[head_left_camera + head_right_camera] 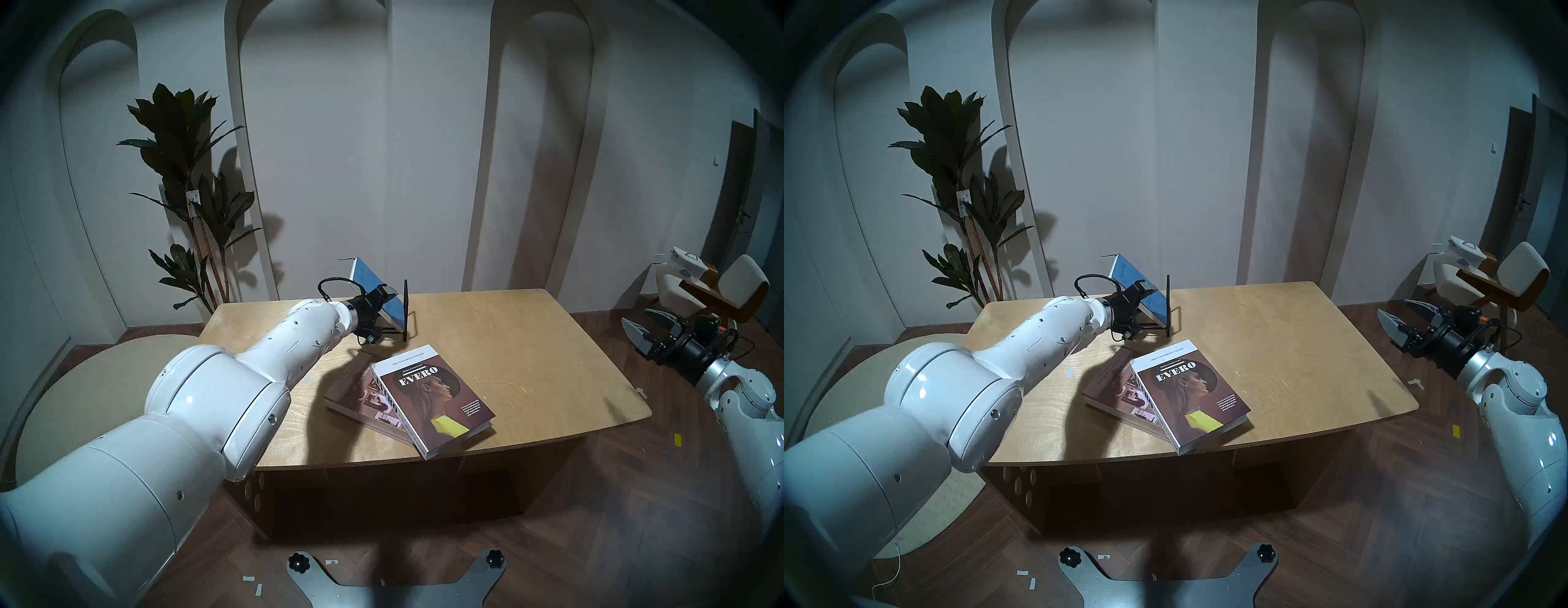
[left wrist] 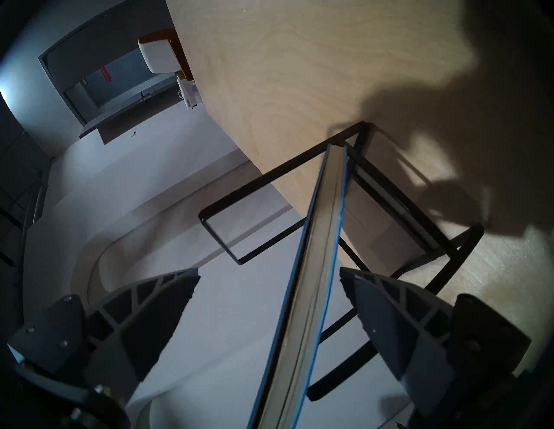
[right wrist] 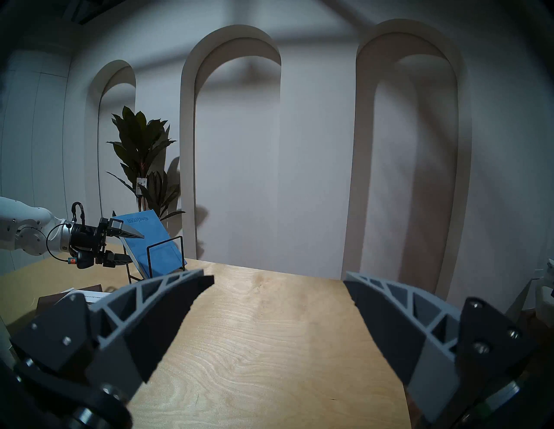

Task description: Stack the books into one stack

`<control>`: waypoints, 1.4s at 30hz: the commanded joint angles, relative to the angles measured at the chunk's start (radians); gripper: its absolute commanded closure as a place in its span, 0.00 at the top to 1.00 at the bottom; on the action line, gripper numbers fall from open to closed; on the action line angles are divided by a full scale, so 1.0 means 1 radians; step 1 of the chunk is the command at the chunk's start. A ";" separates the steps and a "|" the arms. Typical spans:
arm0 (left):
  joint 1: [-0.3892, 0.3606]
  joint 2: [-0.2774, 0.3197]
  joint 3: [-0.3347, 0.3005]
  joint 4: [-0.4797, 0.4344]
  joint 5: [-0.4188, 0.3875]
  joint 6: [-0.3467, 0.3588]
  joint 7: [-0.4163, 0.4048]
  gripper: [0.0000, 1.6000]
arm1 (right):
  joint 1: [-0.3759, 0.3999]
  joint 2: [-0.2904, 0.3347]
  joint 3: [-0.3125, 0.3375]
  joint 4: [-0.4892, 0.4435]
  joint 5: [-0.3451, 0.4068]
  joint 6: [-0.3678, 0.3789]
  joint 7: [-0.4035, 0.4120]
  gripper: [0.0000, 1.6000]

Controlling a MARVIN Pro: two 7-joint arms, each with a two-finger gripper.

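The thin blue book leans tilted in the black wire rack at the table's far edge, its page edge running lengthwise straight away from the left gripper. That gripper's jaws stand wide, one on each side of the book, gripping nothing. The left arm is much the nearer. The rack holds only this book. The EVERO book lies askew on the mauve-brown book nearer the front. The right gripper, spread and empty, hangs off to the side.
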 commanded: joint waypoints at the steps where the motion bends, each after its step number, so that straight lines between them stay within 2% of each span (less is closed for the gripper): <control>1: -0.054 -0.025 -0.011 -0.003 -0.008 0.031 -0.005 1.00 | 0.006 0.003 0.010 -0.008 0.001 -0.007 0.002 1.00; 11: -0.046 -0.029 0.000 0.010 0.001 0.028 0.009 1.00 | 0.006 0.003 0.011 -0.009 0.001 -0.007 0.002 1.00; 12: -0.046 -0.028 0.001 0.012 0.001 0.024 0.011 0.92 | 0.006 0.003 0.011 -0.009 0.001 -0.007 0.002 1.00; 13: -0.045 -0.027 0.002 0.013 0.002 0.025 0.013 0.46 | 0.006 0.003 0.011 -0.009 0.001 -0.007 0.002 1.00; 14: -0.044 -0.025 0.003 0.013 0.003 0.025 0.017 0.42 | 0.006 0.003 0.011 -0.009 0.001 -0.007 0.002 1.00; 16: -0.045 -0.023 0.004 0.015 0.003 0.025 0.019 0.03 | 0.006 0.003 0.011 -0.009 0.001 -0.007 0.002 1.00; 17: -0.046 -0.020 0.006 0.016 0.004 0.018 0.022 0.00 | 0.006 0.003 0.011 -0.009 0.001 -0.007 0.002 1.00; 27: -0.034 0.009 0.023 0.011 0.023 0.036 0.081 0.00 | 0.006 0.003 0.010 -0.008 0.001 -0.007 0.002 1.00; 34: -0.060 0.015 0.005 -0.014 0.014 0.072 0.120 0.00 | 0.007 0.004 0.009 -0.008 0.001 -0.006 0.002 1.00; 42: -0.091 0.012 -0.036 -0.042 -0.019 0.057 0.168 0.00 | 0.007 0.004 0.009 -0.007 0.001 -0.005 0.002 1.00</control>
